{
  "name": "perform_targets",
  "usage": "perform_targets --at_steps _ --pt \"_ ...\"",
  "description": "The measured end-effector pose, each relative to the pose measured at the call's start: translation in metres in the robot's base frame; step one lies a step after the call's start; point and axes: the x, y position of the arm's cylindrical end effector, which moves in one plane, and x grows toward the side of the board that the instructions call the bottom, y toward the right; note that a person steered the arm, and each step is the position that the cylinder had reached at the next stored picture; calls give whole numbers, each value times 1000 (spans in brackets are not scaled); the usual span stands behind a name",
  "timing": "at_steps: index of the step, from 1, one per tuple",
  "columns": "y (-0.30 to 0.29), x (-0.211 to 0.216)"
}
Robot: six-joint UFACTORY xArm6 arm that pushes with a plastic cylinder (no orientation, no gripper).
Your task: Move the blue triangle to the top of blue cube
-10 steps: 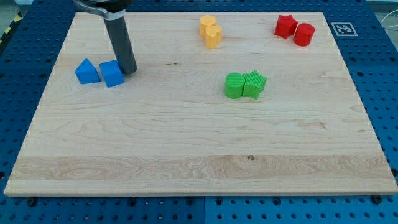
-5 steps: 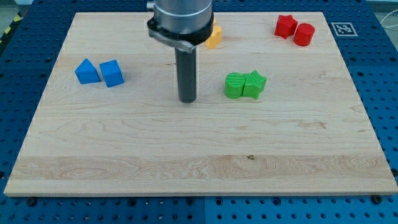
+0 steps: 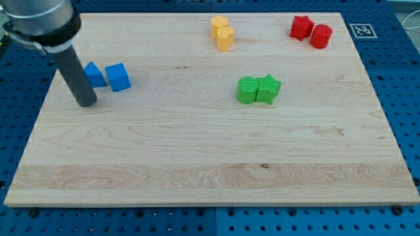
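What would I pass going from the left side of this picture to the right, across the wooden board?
My tip → blue triangle → blue cube → the two yellow blocks → green round block → green star-shaped block → red star-shaped block → red cylinder.

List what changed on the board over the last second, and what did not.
My tip swung from beside the blue cube out to the board's middle, then back to the view's left; it now sits at the lower left of the blue triangle, the rod covering part of it. No block visibly moved: blue, yellow, red and green pairs stand as before.
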Motion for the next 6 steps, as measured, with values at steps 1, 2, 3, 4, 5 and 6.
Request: perform_targets --at_steps 1,2,3,4,5,6 --pt "-13 -26" --pt "-6 -56" --pt "14 -78" --pt "31 -74" --pt "31 -57" --pt "24 -23"
